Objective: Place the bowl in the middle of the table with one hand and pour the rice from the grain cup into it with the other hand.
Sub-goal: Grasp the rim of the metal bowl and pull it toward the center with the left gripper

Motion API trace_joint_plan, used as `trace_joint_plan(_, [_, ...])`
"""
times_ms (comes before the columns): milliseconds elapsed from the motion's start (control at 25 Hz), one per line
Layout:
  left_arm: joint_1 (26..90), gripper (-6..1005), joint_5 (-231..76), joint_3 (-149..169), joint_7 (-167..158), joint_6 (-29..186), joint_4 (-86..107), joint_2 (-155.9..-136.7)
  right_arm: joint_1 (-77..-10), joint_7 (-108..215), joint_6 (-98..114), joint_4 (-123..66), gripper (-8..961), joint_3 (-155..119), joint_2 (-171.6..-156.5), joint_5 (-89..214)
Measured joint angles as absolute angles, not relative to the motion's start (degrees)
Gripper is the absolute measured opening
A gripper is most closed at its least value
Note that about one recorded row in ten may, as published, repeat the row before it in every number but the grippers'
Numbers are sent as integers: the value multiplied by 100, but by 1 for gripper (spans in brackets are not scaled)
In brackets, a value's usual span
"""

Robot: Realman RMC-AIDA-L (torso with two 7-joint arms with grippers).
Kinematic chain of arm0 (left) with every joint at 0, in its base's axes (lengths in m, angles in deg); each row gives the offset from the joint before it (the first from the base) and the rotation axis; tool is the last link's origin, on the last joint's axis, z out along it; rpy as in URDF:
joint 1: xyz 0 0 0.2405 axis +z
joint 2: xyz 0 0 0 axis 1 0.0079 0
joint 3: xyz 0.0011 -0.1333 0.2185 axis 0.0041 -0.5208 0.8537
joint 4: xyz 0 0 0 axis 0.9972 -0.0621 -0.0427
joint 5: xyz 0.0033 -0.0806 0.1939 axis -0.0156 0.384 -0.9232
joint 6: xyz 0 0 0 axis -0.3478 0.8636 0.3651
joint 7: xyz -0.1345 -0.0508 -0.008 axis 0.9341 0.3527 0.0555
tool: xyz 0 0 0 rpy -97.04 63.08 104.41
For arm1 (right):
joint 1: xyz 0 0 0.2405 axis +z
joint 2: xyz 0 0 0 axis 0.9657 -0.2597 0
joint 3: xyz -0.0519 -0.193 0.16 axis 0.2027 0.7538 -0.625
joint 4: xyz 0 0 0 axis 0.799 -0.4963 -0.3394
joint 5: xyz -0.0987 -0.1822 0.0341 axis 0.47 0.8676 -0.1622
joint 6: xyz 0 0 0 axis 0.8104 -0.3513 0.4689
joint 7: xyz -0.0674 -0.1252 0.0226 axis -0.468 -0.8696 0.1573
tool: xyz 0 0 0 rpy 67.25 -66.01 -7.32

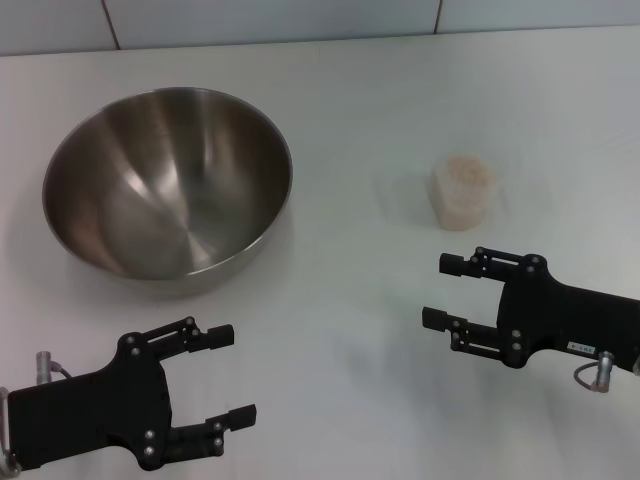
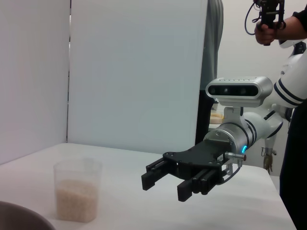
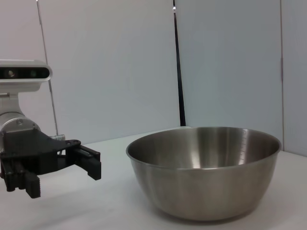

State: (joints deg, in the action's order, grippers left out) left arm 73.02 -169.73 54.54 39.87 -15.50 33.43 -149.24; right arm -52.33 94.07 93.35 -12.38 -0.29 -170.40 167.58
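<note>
Bowl [image 1: 168, 180] sits upright on the table [image 1: 350, 110], on the robot's left side, nothing inside it. Grain cup [image 1: 464, 190] stands upright on the right side, well apart from the bowl, with rice [image 2: 76, 199] filling roughly its lower half. Left gripper [image 1: 228, 375] hovers near the front edge, just short of the bowl, jaws spread, holding nothing. Right gripper [image 1: 442, 292] hovers just in front of the cup, jaws likewise spread and not touching it.

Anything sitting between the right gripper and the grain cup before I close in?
Nothing: in the head view, only bare table separates the open right gripper from the grain cup.
</note>
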Motion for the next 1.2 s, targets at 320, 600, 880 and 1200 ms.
trace_joint_plan(320, [7302,784,-16974,5453,3988,-1550,3343,-14924,-5226,9407,9335,-1238,657,-29,-17040,16758])
trace_joint_plan(600, [7302,783,-16974,5454,3987,-1554,3343,-14924,-5231,9408,9336,-1246,659,-29,-17041,16758])
trace_joint_plan(880, [7302,782,-16973,5454,3987,-1573,3343,-14924,-5237,9408,9336,-1247,659,-29,-17040,16758])
trace_joint_plan(1200, [7305,781,-16928,5387,3980,-1683,3343,-14929,-5236,9408,9336,-1247,658,-29,-17041,16758])
